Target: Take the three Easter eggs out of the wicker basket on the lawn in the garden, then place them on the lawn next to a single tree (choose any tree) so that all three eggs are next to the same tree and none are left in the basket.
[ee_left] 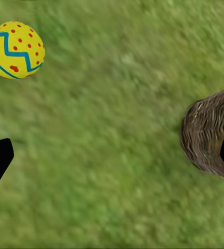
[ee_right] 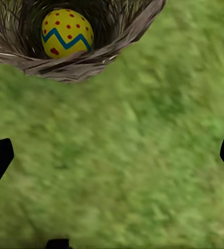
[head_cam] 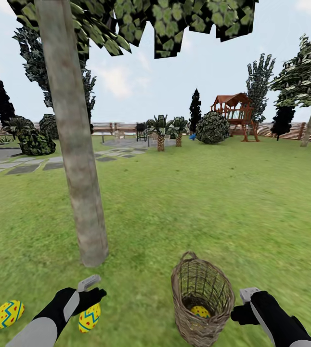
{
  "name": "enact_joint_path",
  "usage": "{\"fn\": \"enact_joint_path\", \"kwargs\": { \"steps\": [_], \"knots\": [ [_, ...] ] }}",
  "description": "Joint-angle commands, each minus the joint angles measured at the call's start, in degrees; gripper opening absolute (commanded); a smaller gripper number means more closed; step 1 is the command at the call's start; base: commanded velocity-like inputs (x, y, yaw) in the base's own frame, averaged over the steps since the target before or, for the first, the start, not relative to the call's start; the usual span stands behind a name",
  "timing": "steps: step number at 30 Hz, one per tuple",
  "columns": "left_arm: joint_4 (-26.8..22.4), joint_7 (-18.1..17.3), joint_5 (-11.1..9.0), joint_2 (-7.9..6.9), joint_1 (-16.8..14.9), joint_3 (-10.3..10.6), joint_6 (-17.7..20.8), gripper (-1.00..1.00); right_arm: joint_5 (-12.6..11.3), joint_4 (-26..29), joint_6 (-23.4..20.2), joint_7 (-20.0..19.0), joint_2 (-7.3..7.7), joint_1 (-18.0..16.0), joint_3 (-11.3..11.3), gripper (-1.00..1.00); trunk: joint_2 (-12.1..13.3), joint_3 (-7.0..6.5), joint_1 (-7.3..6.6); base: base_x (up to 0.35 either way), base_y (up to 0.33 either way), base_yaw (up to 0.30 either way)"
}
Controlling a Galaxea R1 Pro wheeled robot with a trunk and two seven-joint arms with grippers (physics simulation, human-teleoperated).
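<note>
Green lawn [head_cam: 199,202] runs back to a fence, w/ a play structure [head_cam: 235,113], short palms [head_cam: 161,130] and dark narrow trees in the bkgd. Wicker basket [head_cam: 201,301] stands upright on the grass near the head view's bottom, just right of center; one Easter egg [head_cam: 200,311] lies inside at its bottom, also seen from the right wrist cam [ee_right: 67,32]. Two more eggs lie on the grass to the left: one [head_cam: 89,317] just by the left gripper [head_cam: 89,289], partly behind the arm, the other [head_cam: 8,313] farther left. Both sit near the foot of the tree [head_cam: 73,144], whose thick grey-brown trunk rises between them and the basket, set a bit further back. Left wrist cam shows an egg [ee_left: 16,50] on grass and the basket's side [ee_left: 208,132]. Left fingers spread wide, nothing between them. Right gripper [head_cam: 244,303] hangs just beside the basket's right rim, fingers also wide, empty over grass.
</note>
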State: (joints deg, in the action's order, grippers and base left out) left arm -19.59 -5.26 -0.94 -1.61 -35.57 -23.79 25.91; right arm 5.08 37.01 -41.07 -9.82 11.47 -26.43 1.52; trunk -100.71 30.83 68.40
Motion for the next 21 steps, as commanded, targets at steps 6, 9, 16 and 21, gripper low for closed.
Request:
{"fn": "enact_joint_path", "kwargs": {
  "steps": [6, 9, 16, 21],
  "knots": [
    [0.4, -0.2, -0.2, 0.1, 0.0, -0.3, 0.4, 1.0, 0.5, 0.1, -0.2, -0.4, 0.04, 0.0, 0.2, 1.0, 0.8, -0.3, -0.45, 0.221, 0.041, 0.0],
    [0.5, -0.2, -0.2, 0.14, 0.0, -0.2, 0.4, 1.0, 0.5, 0.1, -0.2, -0.4, -0.02, 0.0, 0.2, 1.0, 0.8, -0.3, -0.45, 0.313, 0.107, 0.0],
    [0.6, -0.3, -0.2, 0.68, 0.0, -0.2, -0.5, 1.0, 0.5, 0.1, -0.2, -0.4, 0.02, 0.0, 0.2, 1.0, 0.8, -0.3, -0.45, 0.153, 0.024, 0.0],
    [0.7, -0.2, -0.4, 1.05, 0.0, -0.2, -1.9, 1.0, 0.5, 0.1, -0.2, -0.5, 0.02, 0.0, 0.2, 1.0, 0.8, -0.3, -0.45, 0.007, 0.001, 0.0]
  ]
}}
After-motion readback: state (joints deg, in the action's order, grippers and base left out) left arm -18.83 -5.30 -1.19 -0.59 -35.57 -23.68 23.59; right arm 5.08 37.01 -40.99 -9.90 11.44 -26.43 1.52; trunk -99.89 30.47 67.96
